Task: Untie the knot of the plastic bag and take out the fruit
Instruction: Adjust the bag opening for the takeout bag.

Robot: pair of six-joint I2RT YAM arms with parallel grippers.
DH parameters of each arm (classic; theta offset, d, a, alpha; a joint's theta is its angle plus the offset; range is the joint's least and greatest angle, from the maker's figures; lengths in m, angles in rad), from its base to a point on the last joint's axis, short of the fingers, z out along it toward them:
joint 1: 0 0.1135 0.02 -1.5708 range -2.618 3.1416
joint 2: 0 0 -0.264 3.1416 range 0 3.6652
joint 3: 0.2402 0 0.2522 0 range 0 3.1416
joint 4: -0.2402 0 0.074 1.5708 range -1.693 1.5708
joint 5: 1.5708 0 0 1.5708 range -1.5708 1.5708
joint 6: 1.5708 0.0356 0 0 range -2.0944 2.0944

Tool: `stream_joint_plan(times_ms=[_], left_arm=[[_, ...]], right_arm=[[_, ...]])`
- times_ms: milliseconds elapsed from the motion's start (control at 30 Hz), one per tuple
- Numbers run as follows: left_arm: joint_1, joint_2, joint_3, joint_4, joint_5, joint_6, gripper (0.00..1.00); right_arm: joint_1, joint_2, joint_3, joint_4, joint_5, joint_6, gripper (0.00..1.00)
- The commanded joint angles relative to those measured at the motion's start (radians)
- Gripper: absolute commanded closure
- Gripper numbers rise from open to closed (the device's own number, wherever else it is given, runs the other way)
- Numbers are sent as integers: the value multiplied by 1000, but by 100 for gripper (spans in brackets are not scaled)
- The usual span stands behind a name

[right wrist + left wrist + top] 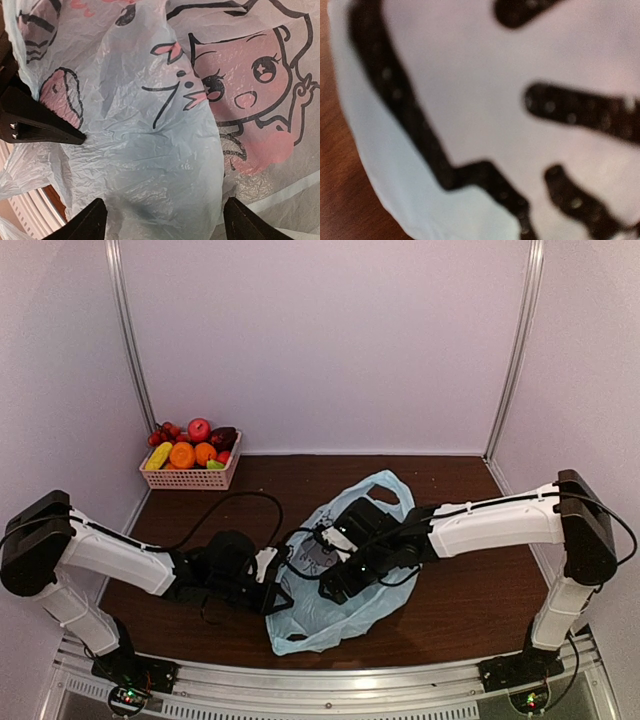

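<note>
Bag: the bag [322,626] lies crumpled and fairly flat on the table [470,590], midway between my two arms. One handle loop [386,490] is spread open toward the far side.
Knot: I can find no tied lump in any view, and the two loops I can see look loose.
Fruit: the fruit [190,445] is heaped in the basket [190,480] at the far left corner, well apart from the bag. I cannot tell whether any piece is inside the bag, though it looks slack.
Left gripper: my left gripper [278,595] is closed tight at the bag's near-left edge, I judge on a pinch of film. Its wrist view is filled with blurred print, so I can't see its fingers.
Right gripper: my right gripper [165,214] has its jaws wide apart just over the printed panel, with nothing between them.
Handling: the film should be thin, very light, soft and slippery. It will likely bunch, slide on the wood and tear if yanked.
Where to hold: I'd pinch a raised fold near the mouth or a loop, not the flat panel where my fingers would skate.
</note>
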Motion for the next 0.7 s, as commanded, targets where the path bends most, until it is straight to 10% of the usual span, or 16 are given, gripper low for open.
stream_joint_plan(times_ms=[0,133,333,667], left_arm=[[-3,15,27,5,-10,17,100],[-2,15,30,-2,-10,18,100],[-3,15,31,-1,-13,19,100],[-3,15,33,3,-24,10,100]], right_arm=[[9,16,-7,4,30,-16,21],[21,3,-11,5,30,-17,38],[36,-33,-35,24,38,1,90],[122,-30,-7,83,-12,17,100]])
